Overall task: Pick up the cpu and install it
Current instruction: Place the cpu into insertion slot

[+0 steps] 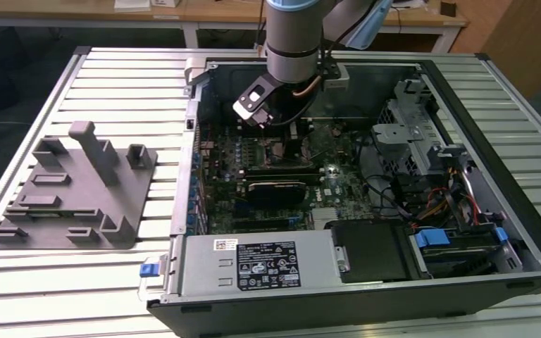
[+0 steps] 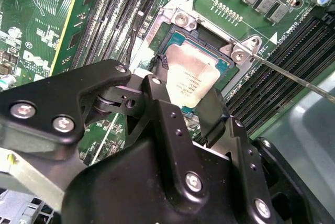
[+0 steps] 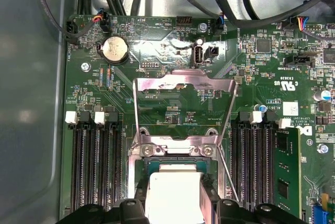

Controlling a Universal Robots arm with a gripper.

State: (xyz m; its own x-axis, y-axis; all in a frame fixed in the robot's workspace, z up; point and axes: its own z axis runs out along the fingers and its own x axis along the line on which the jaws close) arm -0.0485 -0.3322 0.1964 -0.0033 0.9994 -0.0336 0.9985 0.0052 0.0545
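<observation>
The cpu is a flat square chip with a silvery top plate and a green rim. It sits in or just above the open motherboard socket, level with the socket frame. My gripper has a black finger against each of two opposite sides of the chip and looks shut on it. In the first wrist view the cpu shows bright between the same fingers. In the exterior view the arm reaches down into the open computer case, with the gripper low over the board.
The socket's metal load plate stands folded open, and its thin lever juts out sideways. Memory slots flank the socket. A grey fixture block lies on the slatted table at the exterior view's left. A power supply fills the case's near end.
</observation>
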